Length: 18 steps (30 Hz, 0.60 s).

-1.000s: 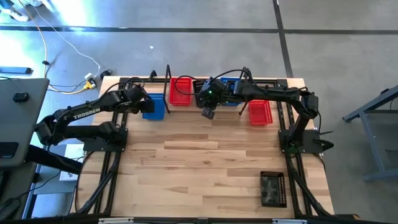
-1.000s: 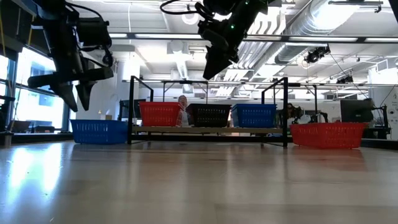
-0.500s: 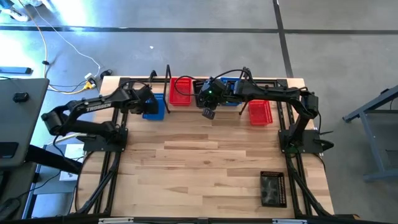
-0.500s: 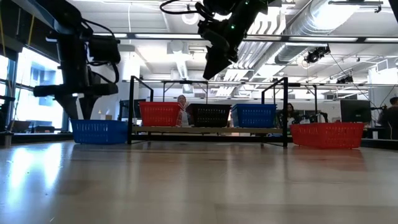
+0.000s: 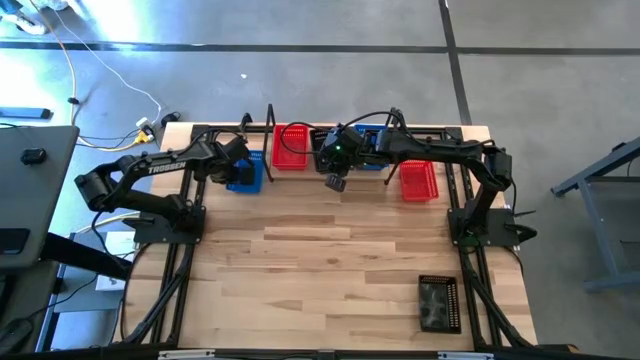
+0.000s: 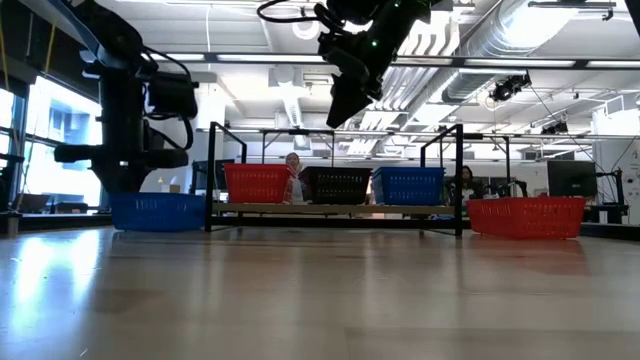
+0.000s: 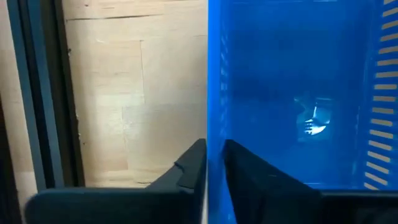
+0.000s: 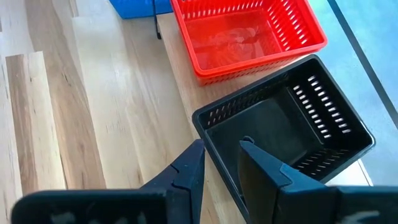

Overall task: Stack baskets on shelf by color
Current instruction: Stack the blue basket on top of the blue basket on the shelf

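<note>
A blue basket [image 5: 245, 172] stands on the table [image 5: 330, 260], just beside the left end of the shelf [image 6: 335, 209] and off it. The left gripper [image 7: 214, 165] straddles this basket's left wall, one finger outside and one inside, the two drawn close on the thin wall; whether the clamp is complete cannot be told. The step in hand is judged to be the grasp of this blue basket.

On the shelf stand three baskets in a row: red [image 6: 257, 183] at the left, black [image 6: 337, 185] in the middle, blue [image 6: 409, 185] at the right. A second red basket [image 5: 418, 180] stands on the table beside the shelf's right end; another black basket [image 5: 438, 303] lies well apart, near the table's front right corner.

The right gripper [image 8: 221, 165] hangs above the middle black basket, over its near wall, fingers apart and holding nothing.

The next move probably calls for a firm hold on the wall, a lift clear of the table and of the black upright [image 6: 212, 176], and a carry across the row to the blue basket at the shelf's right end. The right arm stands over that path and may need to give way. Seating one basket squarely inside its match will need level alignment.
</note>
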Tool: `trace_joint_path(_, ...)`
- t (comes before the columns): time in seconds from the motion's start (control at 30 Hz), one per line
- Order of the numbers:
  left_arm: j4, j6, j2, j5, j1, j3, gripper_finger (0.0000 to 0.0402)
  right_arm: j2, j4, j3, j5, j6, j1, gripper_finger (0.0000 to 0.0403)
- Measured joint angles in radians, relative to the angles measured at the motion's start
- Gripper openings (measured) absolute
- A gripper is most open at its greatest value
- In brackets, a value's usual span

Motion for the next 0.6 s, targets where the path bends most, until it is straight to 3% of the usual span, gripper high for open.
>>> trace_joint_path(0.13, -0.002, 0.033, -0.002, 0.004, 0.006, 0.001, 0.0007, 0.0, 0.0, 0.0, 0.0, 0.023, 0.0, 0.0083)
trace_joint_path(0.6, -0.059, 0.079, -0.195, -0.013, 0.006, 0.001, 0.0002, 0.0, 0.0, 0.0, 0.005, 0.053, 0.052, 0.0083)
